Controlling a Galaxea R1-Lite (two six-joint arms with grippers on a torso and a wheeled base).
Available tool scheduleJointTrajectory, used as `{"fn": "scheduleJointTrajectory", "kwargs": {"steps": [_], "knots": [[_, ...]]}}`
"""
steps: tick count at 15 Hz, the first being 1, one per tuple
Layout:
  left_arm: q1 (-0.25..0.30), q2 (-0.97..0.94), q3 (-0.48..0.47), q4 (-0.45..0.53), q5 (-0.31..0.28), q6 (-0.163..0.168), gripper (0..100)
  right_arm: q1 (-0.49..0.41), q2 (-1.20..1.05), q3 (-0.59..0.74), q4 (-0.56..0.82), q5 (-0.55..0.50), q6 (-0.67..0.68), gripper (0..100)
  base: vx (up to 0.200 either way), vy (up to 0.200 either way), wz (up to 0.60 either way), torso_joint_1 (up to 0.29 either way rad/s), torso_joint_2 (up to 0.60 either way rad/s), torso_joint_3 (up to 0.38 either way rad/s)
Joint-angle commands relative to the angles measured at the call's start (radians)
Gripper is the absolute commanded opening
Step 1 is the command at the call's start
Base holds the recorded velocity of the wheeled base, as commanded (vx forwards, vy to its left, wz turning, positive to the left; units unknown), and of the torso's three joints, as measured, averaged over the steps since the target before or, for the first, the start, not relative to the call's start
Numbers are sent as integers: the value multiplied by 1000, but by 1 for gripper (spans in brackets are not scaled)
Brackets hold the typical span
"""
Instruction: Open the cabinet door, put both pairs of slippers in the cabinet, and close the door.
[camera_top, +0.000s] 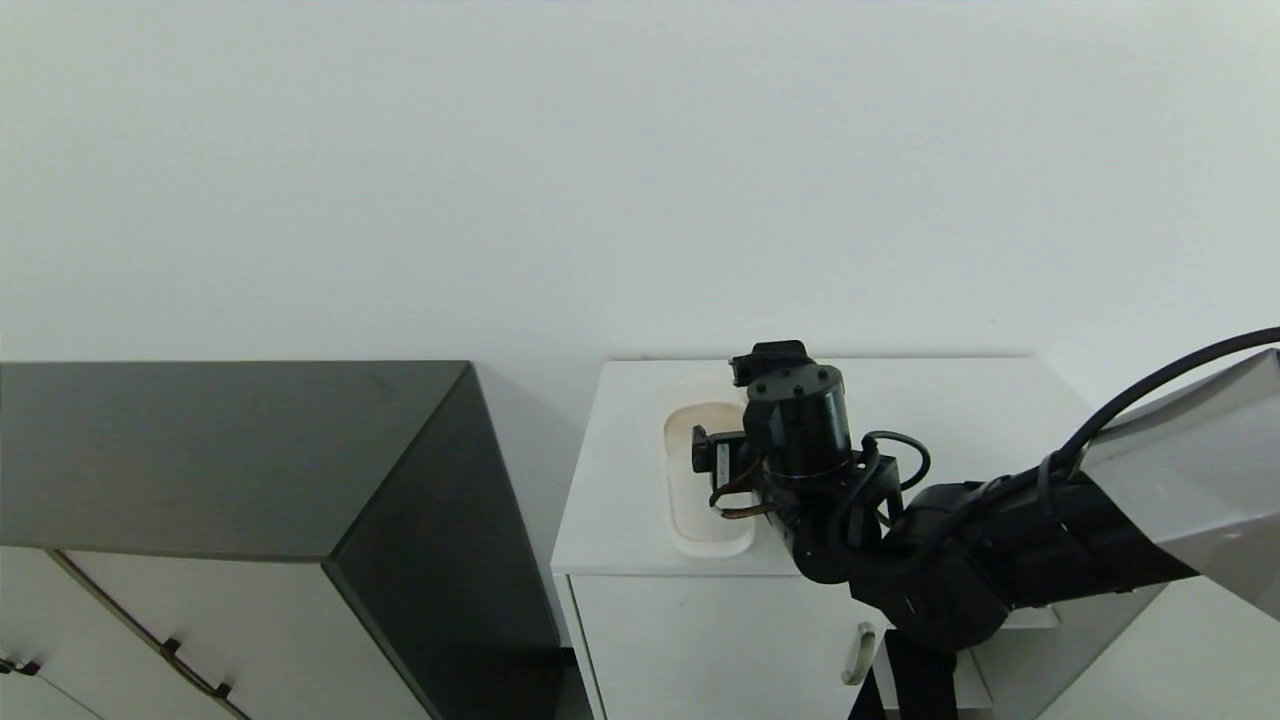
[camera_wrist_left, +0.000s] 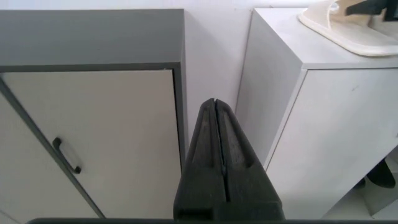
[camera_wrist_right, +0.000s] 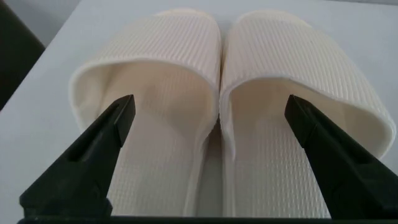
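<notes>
two cream slippers (camera_wrist_right: 186, 68) on white cabinet (camera_top: 960, 420) under spread right jaws; left jaws pressed together.

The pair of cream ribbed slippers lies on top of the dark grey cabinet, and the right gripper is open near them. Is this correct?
Not quite. The pair of cream ribbed slippers lies on top of the white cabinet, not the dark grey cabinet, as the head view shows. The right gripper is indeed open near them.
</notes>
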Motion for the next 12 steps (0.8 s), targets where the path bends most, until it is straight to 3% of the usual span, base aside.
{"fn": "scheduleJointTrajectory", "kwargs": {"steps": [1,10,11,12], "knots": [[0,0,0,0,0,0,0,-5,20,-5,-1,5,0,100,0,0,0,0,0,0],[0,0,0,0,0,0,0,-59,156,-140,-39,32,-50,100,0,0,0,0,0,0],[0,0,0,0,0,0,0,-64,167,-156,-53,32,-66,0,0,0,0,0,0,0],[0,0,0,0,0,-2,0,-64,170,-164,-62,32,-70,0,0,0,0,0,0,0]]}}
